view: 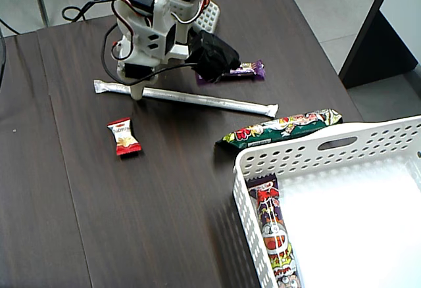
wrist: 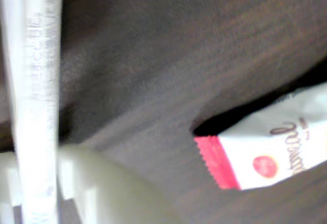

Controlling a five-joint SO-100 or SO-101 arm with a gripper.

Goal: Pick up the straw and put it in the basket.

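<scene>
**Straddling the straw near its left end**

Lying across the dark table, the straw sat between the gripper's slightly parted fingers, not lifted. A red candy lay below; the basket stood far right.

A: Any readable text?
B: None. Straw wrapper has faint print, illegible. Red-white candy shows cursive script, unreadable. Green bar and basket bar lettering too small.
</scene>
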